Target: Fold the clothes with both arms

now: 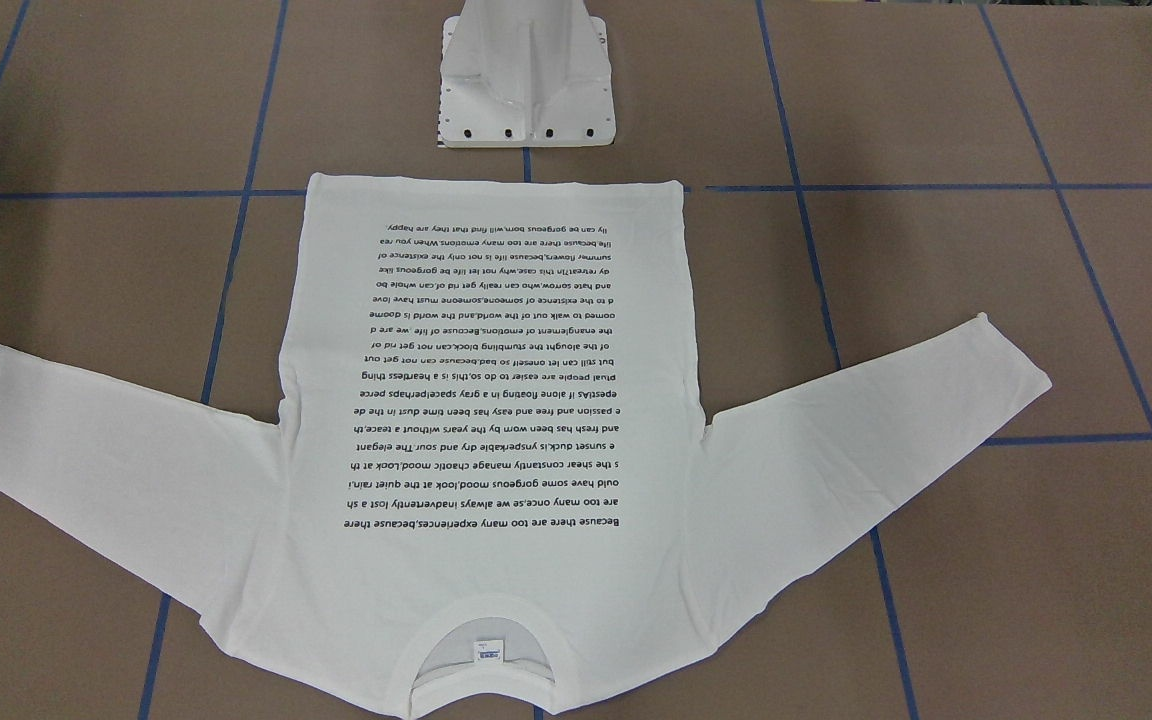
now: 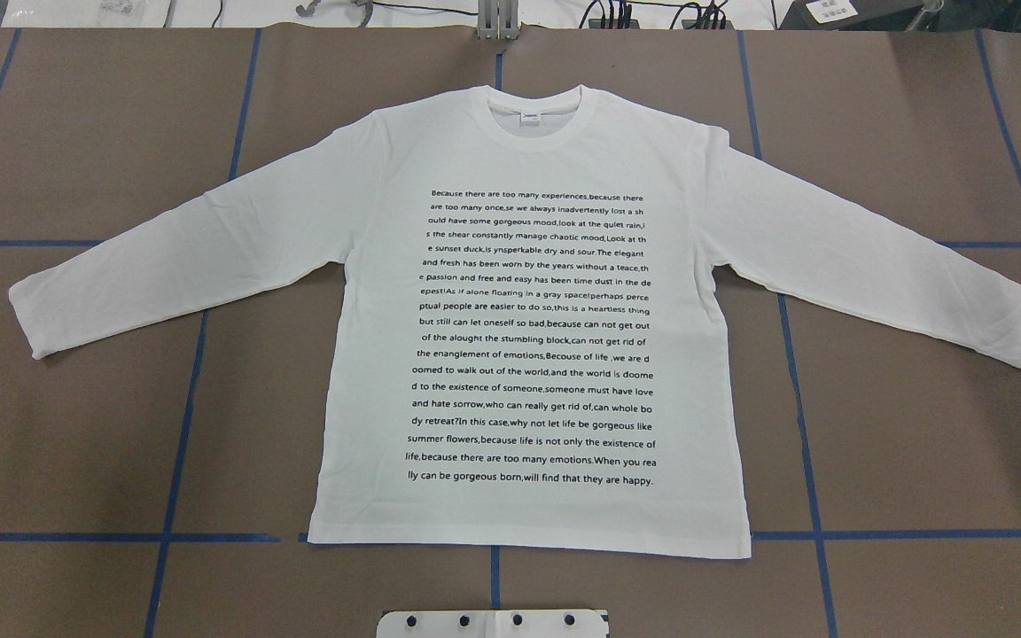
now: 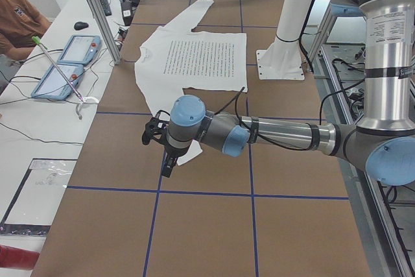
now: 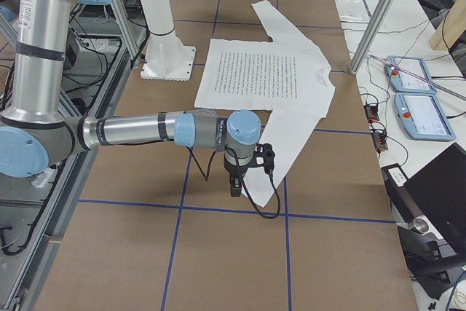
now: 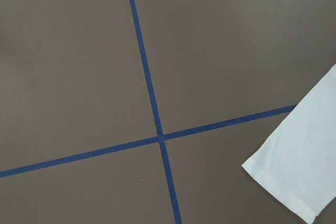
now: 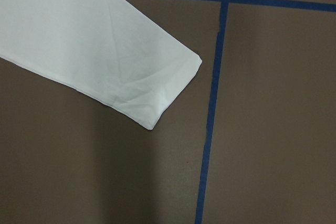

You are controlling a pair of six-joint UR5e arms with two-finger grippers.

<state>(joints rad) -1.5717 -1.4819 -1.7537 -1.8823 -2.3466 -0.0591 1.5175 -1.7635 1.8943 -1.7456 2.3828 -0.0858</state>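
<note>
The shirt (image 2: pixel 528 337) lies flat on the desk (image 2: pixel 76 443), one cuff (image 5: pixel 294 171) below and just beside the left claw (image 3: pixel 166 168), the other likewise by the right claw (image 4: pixel 234 186). It is probably light, limp cotton, best pinched at the cuffs. Whether either claw is released or clenched cannot be told.

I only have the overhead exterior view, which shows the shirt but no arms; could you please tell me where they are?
Observer: The silver-grey left arm reaches low over the brown table, the left gripper hovering by the white long-sleeved T-shirt's left cuff.
Operator: And the other side?
Observer: The right arm mirrors it, the right gripper by the right cuff.
Operator: Are the grippers open?
Observer: I cannot tell; neither wrist view shows fingers, only cuffs and blue tape.
</note>
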